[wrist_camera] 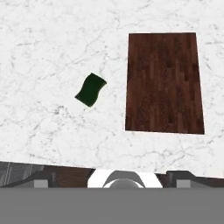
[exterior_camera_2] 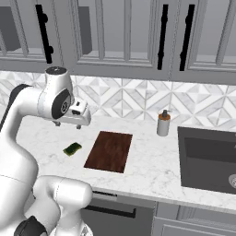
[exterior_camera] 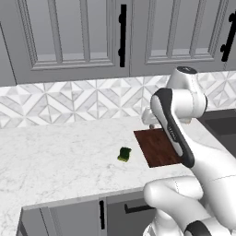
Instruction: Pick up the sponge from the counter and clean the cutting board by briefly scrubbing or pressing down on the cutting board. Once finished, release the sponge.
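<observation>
The sponge (wrist_camera: 90, 89) lies flat on the white marble counter (exterior_camera: 55, 156), just left of the dark wooden cutting board (wrist_camera: 164, 83) with a strip of bare marble between them. Seen from my hand camera, its long axis runs diagonally and it sits left of centre. My gripper (exterior_camera_2: 78, 123) hangs high above both, nothing in it; I cannot tell how wide the fingers stand. I judge it must shift left and descend. Open marble surrounds the sponge; a soap dispenser (exterior_camera_2: 162, 123) and sink (exterior_camera_2: 207, 159) stand well apart.
</observation>
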